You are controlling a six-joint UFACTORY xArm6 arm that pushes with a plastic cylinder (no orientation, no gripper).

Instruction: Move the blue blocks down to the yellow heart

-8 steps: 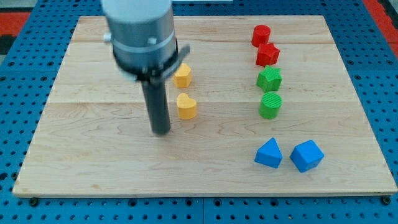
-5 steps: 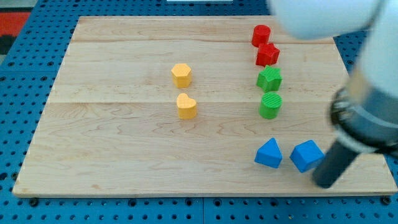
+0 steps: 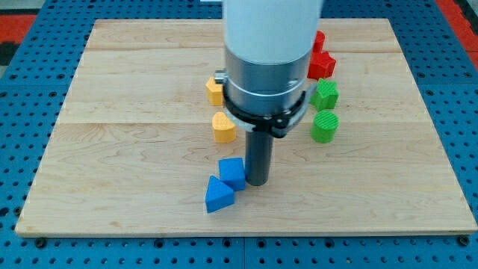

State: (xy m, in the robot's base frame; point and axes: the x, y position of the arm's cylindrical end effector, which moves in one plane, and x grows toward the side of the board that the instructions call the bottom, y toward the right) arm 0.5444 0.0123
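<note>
The blue cube (image 3: 232, 172) and blue triangular block (image 3: 218, 196) sit touching, below the yellow heart (image 3: 222, 128) toward the view's bottom. My tip (image 3: 257, 181) stands just right of the cube, seemingly touching it. There is no claw, only the rod.

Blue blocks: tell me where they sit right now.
Low centre of the board, touching: blue cube against my tip, blue triangle below-left, both beneath the yellow heart.

My arm's white upper casing, grey metal cylinder below it, black clamp ring, straight dark rod ending in my tip (image 3: 257, 182)
</note>
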